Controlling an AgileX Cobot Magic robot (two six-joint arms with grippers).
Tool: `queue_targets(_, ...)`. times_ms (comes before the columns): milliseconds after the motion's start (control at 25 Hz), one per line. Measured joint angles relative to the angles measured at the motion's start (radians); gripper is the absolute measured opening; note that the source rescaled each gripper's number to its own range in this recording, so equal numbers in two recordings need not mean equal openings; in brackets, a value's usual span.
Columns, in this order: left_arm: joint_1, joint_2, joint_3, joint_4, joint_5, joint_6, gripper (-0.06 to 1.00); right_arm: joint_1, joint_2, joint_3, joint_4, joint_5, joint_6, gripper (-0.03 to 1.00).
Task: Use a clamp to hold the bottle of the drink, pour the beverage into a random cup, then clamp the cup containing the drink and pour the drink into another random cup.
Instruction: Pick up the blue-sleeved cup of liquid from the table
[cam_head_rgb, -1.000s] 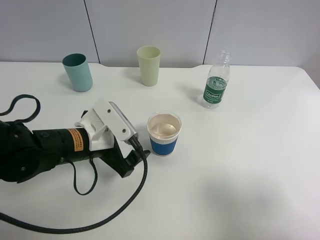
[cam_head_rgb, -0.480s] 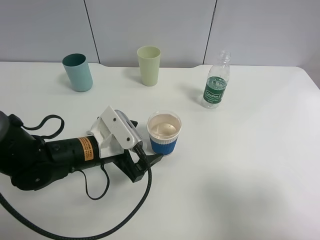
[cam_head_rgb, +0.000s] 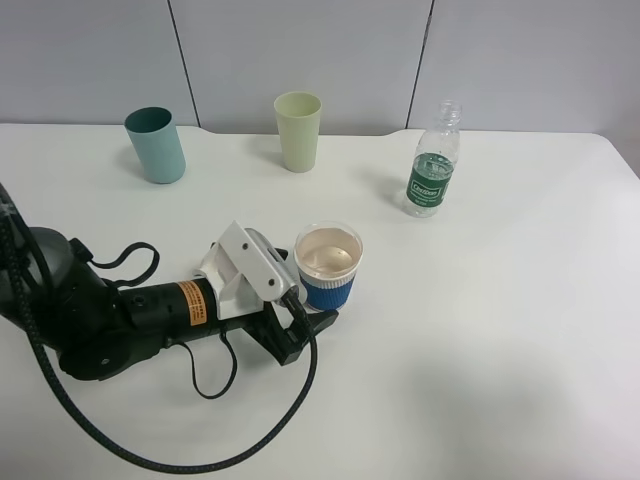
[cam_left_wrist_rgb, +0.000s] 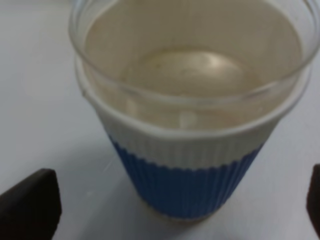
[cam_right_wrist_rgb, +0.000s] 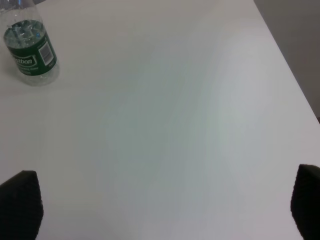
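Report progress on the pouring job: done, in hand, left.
Done: the blue-sleeved cup holds drink, and the bottle stands free, with no claw on it. In hand: the left claw sits open astride that cup, not yet clamped. Left: clamp, lift, and pour into the teal cup or the pale green cup.

A white table fills most of the view, and behind it stands a grey wall made of panels.

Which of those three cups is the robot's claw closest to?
The clear cup with the blue sleeve: the left gripper is open around it. The teal cup and pale green cup stand far behind.
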Motion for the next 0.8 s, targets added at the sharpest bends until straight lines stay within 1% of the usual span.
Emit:
queue_targets(120,0.000,0.029,-0.026,0.011,-0.014,-0.021,1.00,0.000,0.000,0.000,0.000,0.000,0.000,1.00)
queue_targets(200,0.000,0.048,-0.049,0.021,-0.022,-0.059,1.00,0.000,0.000,0.000,0.000,0.000,0.000,1.00)
queue_targets(320,0.000,0.074,-0.084,0.041,-0.042,-0.090,1.00,0.000,0.000,0.000,0.000,0.000,0.000,1.00)
queue_targets(600,0.000,0.133,-0.154,0.085,-0.068,-0.100,1.00,0.000,0.000,0.000,0.000,0.000,0.000,1.00)
queue_targets(800,0.000,0.146,-0.171,0.089,-0.078,-0.093,1.00,0.000,0.000,0.000,0.000,0.000,0.000,1.00)
